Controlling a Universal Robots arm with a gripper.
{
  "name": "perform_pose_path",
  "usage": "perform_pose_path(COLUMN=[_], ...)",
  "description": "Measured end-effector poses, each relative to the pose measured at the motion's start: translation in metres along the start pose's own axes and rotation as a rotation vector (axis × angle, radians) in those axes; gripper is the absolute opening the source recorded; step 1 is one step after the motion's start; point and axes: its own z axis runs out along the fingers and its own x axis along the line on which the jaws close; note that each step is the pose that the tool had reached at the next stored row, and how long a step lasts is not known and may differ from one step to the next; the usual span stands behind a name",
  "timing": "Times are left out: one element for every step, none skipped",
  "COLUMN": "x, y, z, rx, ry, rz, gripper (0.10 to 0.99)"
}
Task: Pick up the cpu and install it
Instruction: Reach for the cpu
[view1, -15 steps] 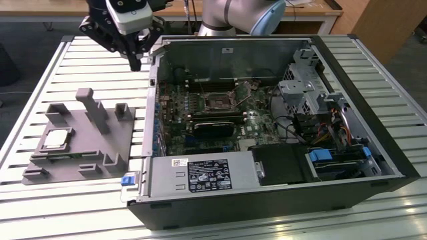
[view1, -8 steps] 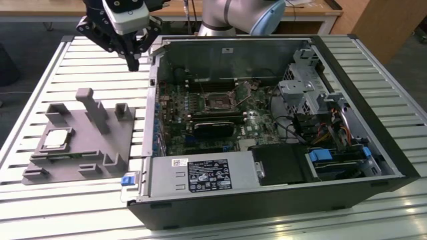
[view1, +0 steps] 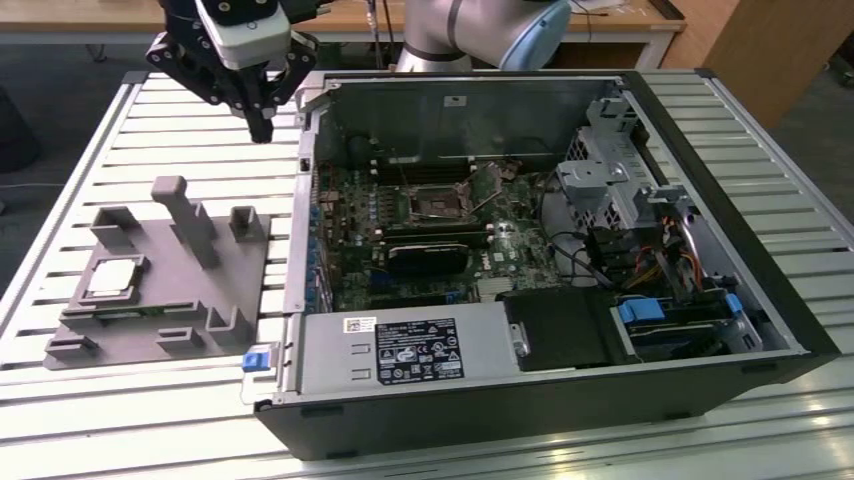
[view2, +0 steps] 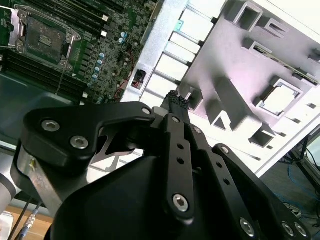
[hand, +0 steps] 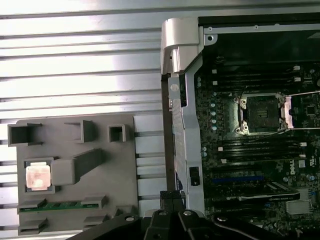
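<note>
The cpu (view1: 114, 278) is a pale silvery square lying flat in a recess of the grey fixture (view1: 187, 305) at the exterior view's left. It also shows in the first wrist view as cpu (hand: 38, 177) and in the second wrist view as cpu (view2: 280, 100). My gripper (view1: 260, 128) hangs above the slatted table, beyond the fixture and just outside the computer case's wall. Its black fingers (view2: 175, 100) are pressed together with nothing between them. The open motherboard socket (view1: 438, 205) sits inside the case, seen also as socket (hand: 262, 114).
The open black computer case (view1: 747, 300) fills the middle and right of the slatted metal table (view1: 187, 130). The fixture has several upright posts (view1: 180, 215) near the cpu. A memory stick (hand: 62, 204) lies in a fixture slot. Drive bays and cables (view1: 654, 250) crowd the case's right side.
</note>
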Motion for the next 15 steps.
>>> perform_pose_path(x=[0.0004,0.0008,0.0013,0.0018,0.0023,0.0028,0.0033,0.0037,0.0041,0.0045,0.0050,0.0054,0.0059,0.0064,0.0068], y=[-0.0001,-0.0001,-0.0001,-0.0002,-0.0002,-0.0002,-0.0003,-0.0003,-0.0003,-0.0004,-0.0004,-0.0004,-0.0005,-0.0005,-0.0005], z=[0.0000,0.0000,0.0000,0.0000,0.0000,0.0000,-0.0001,-0.0001,-0.0001,-0.0001,-0.0001,-0.0001,-0.0001,-0.0001,-0.0001], rx=[0.000,0.000,0.000,0.000,0.000,0.000,0.000,0.000,0.000,0.000,0.000,0.000,0.000,0.000,0.000], ry=[0.0000,0.0000,-0.0001,0.0000,0.0000,0.0000,0.0000,0.0000,0.0000,0.0000,0.0000,0.0000,-0.0001,0.0000,0.0000], rz=[0.000,0.000,0.000,0.000,0.000,0.000,0.000,0.000,0.000,0.000,0.000,0.000,0.000,0.000,0.000], gripper=[0.106,0.106,0.106,0.106,0.106,0.106,0.106,0.106,0.106,0.106,0.106,0.106,0.106,0.106,0.106])
